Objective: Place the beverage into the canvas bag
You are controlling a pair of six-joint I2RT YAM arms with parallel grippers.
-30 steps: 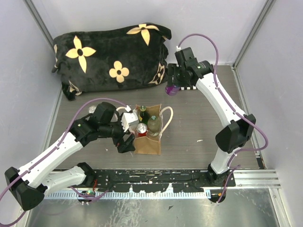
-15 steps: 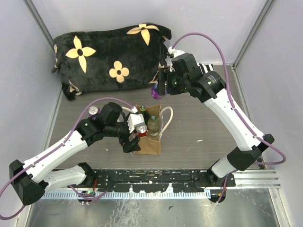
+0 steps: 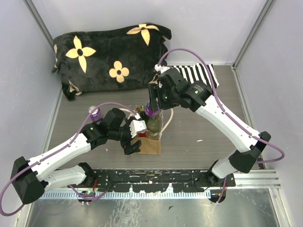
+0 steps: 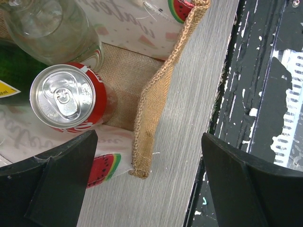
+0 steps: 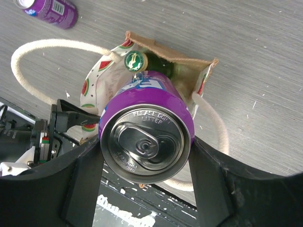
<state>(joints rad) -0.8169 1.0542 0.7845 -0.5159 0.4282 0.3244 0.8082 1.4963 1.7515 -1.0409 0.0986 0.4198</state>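
Can [image 5: 146, 142] in right gripper [image 5: 146, 152] above bag [image 3: 148, 144]

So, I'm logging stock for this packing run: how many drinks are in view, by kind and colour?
Purple cans: 2 (held purple can, loose purple can)
Red can: 1
Green bottle: 1
Clear bottle: 1
Total: 5
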